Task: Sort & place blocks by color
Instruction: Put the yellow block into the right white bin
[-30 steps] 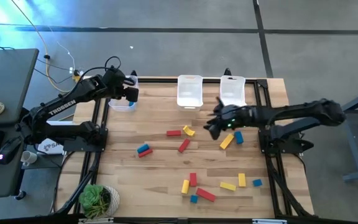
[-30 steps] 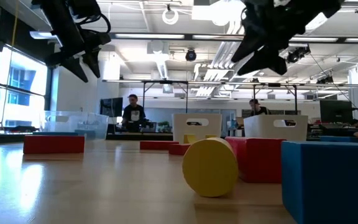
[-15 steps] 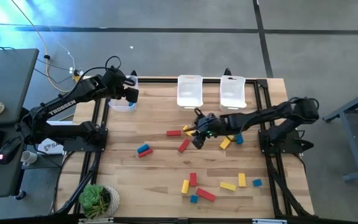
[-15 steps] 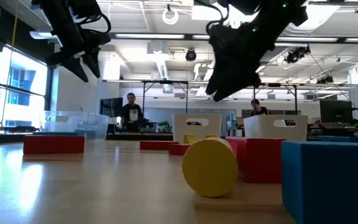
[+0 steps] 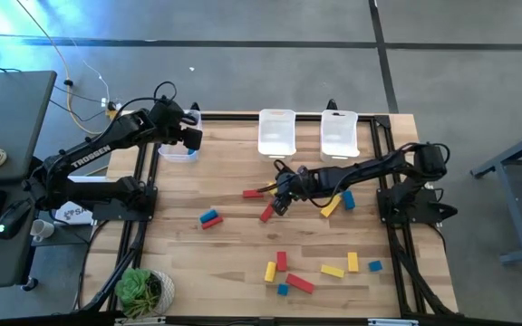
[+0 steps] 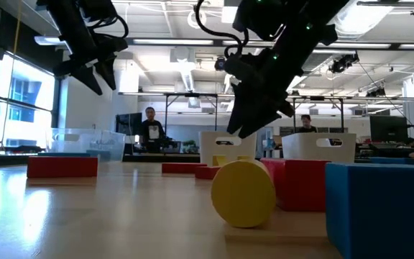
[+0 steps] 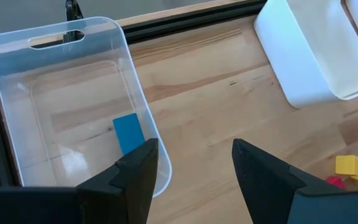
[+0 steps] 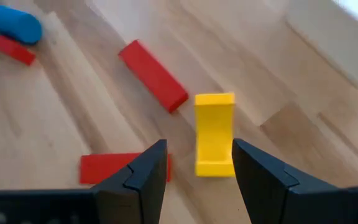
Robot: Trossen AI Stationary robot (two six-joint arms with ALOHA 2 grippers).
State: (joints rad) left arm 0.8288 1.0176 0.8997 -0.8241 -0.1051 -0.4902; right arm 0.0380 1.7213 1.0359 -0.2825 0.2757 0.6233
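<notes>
**Right gripper open above the yellow block at the middle of the table**

Your right gripper (image 5: 277,192) is stretched out toward the centre of the high view, and its jaws stand apart with nothing between them. In the right wrist view you see the two dark fingers (image 8: 135,177) at the bottom edge, and the yellow block (image 8: 214,134) lies just beyond the gap between them, not touched. A red bar (image 8: 153,75) lies just beside this yellow block, toward the upper left of that frame, and a second red bar (image 8: 120,168) is partly hidden behind one finger. In the high view the same yellow block (image 5: 275,191) is at the gripper's tip, in the middle of the frame.

Your left gripper (image 5: 194,137) waits in the upper left of the high view, over the edge of the clear bin (image 5: 176,152). Its jaws are also apart and hold nothing. In the left wrist view one blue block (image 7: 127,132) lies inside this bin.

Other red, yellow and blue blocks (image 5: 332,271) lie scattered in the lower centre of the high view, well apart from both grippers. Two white bins (image 5: 276,132) stand at the upper centre.
</notes>
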